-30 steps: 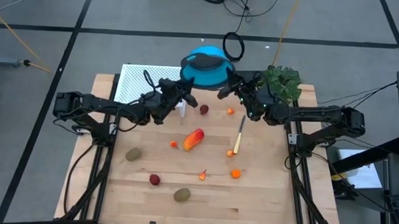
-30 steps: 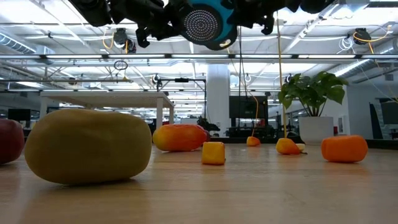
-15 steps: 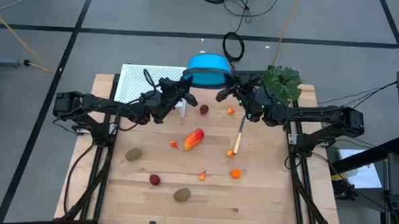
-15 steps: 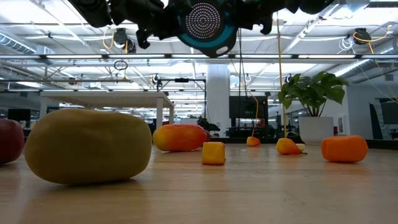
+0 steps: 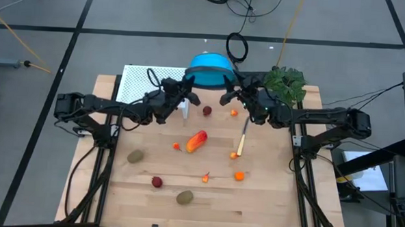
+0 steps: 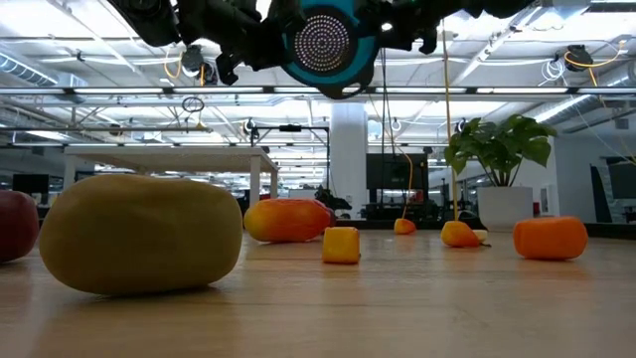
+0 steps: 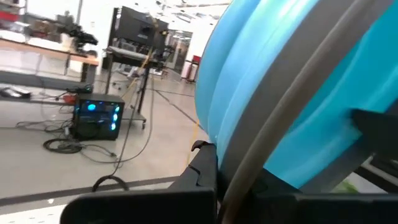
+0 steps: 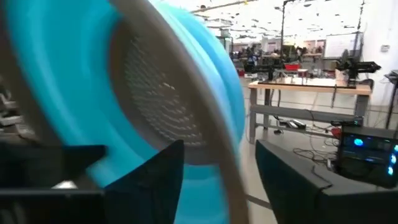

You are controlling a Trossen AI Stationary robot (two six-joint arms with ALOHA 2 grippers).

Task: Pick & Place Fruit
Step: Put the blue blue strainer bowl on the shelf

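- While the fruit waits on the counter (image 5: 267,198), the action is up at the far edge: the blue colander (image 5: 209,67) hangs in the air between the 2 arms, tipped on its side so its perforated bottom faces the low camera.
- Handover just happened: the left pincer (image 5: 188,92) has clamped shut on the colander's grey rim, and the right pincer (image 5: 228,95) has let its fingers spread apart, with the rim passing between them in the right wrist view.
- Since a second ago the colander has tilted and dipped a touch lower, now carried by the left arm alone, by my reading.
- Nothing is picked yet: the long red-orange piece (image 5: 196,140) lies mid-counter, a dark red ball (image 5: 207,111) near the pincers, another (image 5: 157,182) toward the front, and 2 brown-green ovals (image 5: 135,156) sit front-left.
- The yellow-handled knife (image 5: 242,139) lies untouched beside the orange bits (image 5: 239,175).
- My guess: the freed right arm can go for fruit once the colander is set down.
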